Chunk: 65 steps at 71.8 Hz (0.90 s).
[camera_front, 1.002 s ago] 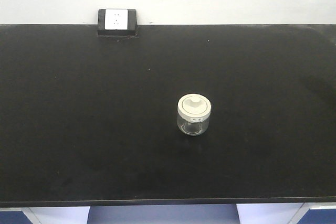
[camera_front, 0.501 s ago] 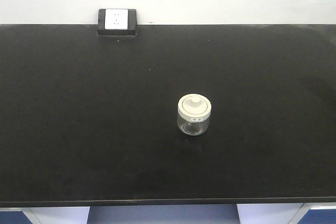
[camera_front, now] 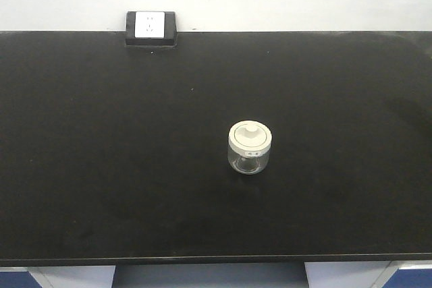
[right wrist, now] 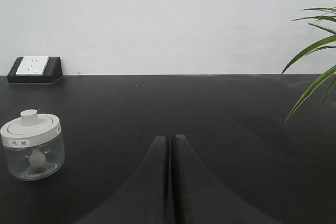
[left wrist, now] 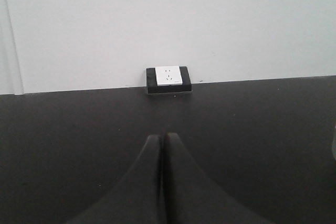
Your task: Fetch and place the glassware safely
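The glassware, a small squat clear jar [camera_front: 249,147] with an off-white knobbed lid and a white label on its rim, stands upright on the black table [camera_front: 101,133], right of centre. In the right wrist view the jar [right wrist: 32,145] is at the far left, well left of my right gripper [right wrist: 170,138], which is shut and empty. My left gripper [left wrist: 162,136] is shut too, with nothing in it, low over bare tabletop; a sliver of the jar [left wrist: 334,140] shows at that view's right edge. Neither gripper appears in the front view.
A white wall socket in a black housing [camera_front: 150,28] sits at the table's back edge against the wall, also seen as the socket [left wrist: 168,79] ahead of my left gripper. Green plant leaves [right wrist: 315,51] reach in at the right of the right wrist view.
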{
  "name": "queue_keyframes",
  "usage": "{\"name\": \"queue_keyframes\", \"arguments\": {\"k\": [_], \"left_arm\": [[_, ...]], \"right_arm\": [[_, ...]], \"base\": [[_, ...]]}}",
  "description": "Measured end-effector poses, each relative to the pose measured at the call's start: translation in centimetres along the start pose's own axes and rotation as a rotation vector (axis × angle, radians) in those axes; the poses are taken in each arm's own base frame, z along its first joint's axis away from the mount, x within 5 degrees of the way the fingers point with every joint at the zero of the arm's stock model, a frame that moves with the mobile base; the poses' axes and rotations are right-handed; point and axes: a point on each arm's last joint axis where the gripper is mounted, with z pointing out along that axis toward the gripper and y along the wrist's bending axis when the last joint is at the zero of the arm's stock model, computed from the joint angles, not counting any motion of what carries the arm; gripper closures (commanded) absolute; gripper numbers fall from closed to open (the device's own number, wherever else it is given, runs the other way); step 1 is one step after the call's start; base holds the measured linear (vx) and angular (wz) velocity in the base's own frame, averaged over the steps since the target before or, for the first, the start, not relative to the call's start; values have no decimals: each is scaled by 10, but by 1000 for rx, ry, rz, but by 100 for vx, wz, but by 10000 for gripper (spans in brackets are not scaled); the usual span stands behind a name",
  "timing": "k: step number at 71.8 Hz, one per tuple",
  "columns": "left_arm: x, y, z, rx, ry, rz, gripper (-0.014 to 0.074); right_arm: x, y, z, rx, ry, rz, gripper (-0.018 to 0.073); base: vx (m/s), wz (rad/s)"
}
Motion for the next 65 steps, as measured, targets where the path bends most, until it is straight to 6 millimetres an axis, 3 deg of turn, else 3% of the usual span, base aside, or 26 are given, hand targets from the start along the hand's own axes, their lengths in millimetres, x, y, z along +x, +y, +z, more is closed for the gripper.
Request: {"name": "queue_keyframes", "arguments": {"k": [65], "left_arm": [[0, 0, 0, 0, 0, 0, 603]], "right_arm": [[0, 0, 0, 0, 1, -1, 567]], "base": [[0, 0]]}}
